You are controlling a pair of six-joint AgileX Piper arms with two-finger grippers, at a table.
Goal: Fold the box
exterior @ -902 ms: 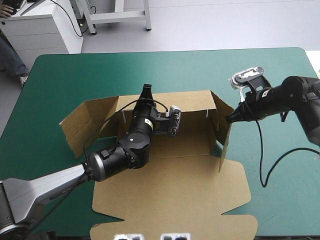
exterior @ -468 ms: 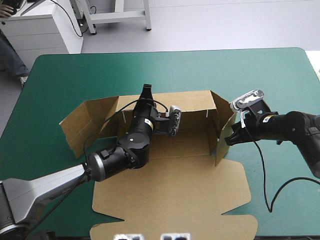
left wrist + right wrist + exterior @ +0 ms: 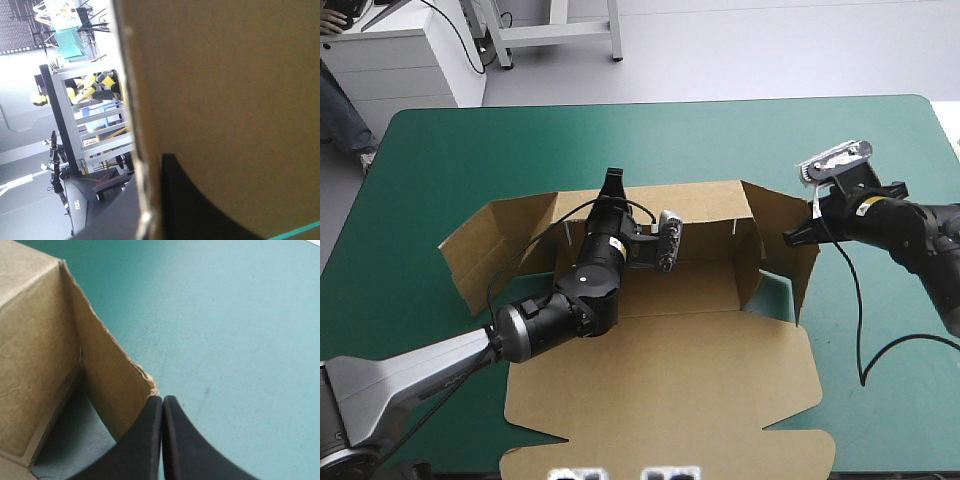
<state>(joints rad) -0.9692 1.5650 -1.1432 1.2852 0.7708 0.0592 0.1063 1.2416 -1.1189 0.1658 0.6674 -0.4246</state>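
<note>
The brown box [image 3: 660, 370] sits half raised at the middle of the desk [image 3: 720, 140]. The left end effector [image 3: 613, 186] pinches its back wall [image 3: 705, 205]. The right end effector [image 3: 790, 238], pressed together, is just beside the right flap [image 3: 800, 270].

Outer finger of left claw [image 3: 613, 181] apparently behind box [image 3: 700, 205] wall

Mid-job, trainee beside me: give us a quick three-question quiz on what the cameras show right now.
1. True or false: the right gripper has its fingers spread wide apart.
2. The left gripper is at which part of the box? A) rear wall B) front lid C) right flap
3. Fill in: the front lid lies ____ on the teal-green cover.
Key: 1 false, they meet; 2 A; 3 flat.
</note>
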